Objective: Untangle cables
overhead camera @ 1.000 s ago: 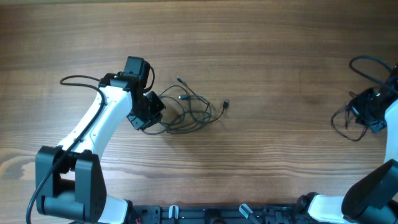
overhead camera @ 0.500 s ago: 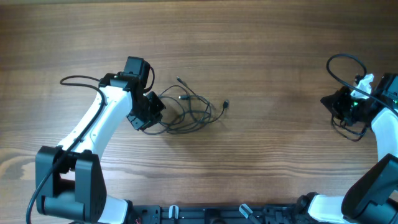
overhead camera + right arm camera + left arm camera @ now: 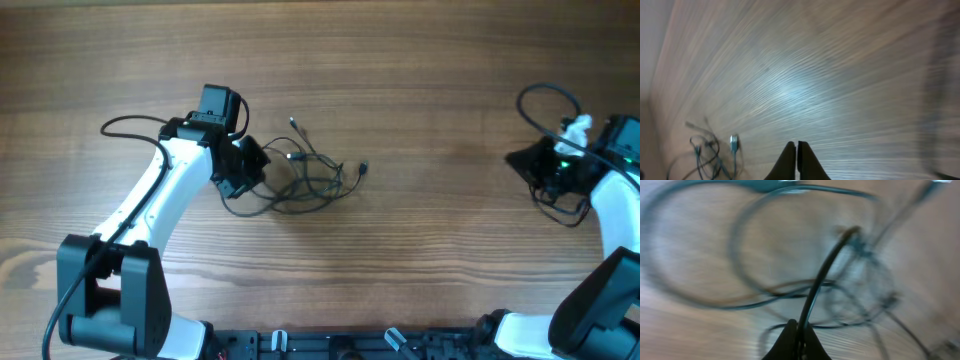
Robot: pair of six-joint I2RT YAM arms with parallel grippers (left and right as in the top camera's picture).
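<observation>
The wooden worktop fills the overhead view, with the white left arm reaching in from the lower left and the right arm at the far right edge. The cables lie as a loose tangle of thin black loops left of centre, just beside the left fingers. A thin black loop lies on the wood against the right arm (whether it belongs with the tangle cannot be told).

From above, the grip itself is hidden under the dark wrist. The left wrist view supplies it: the left fingers are pressed together on one black strand, which rises from between them toward the blurred loops beyond. The right wrist view shows the right fingers closed against each other with nothing visible between them, above bare wood, and the tangle far off at lower left with a silvery plug beside it.

Overhead also picks out the small ends: a dark plug at the tangle's right and another at its top.
</observation>
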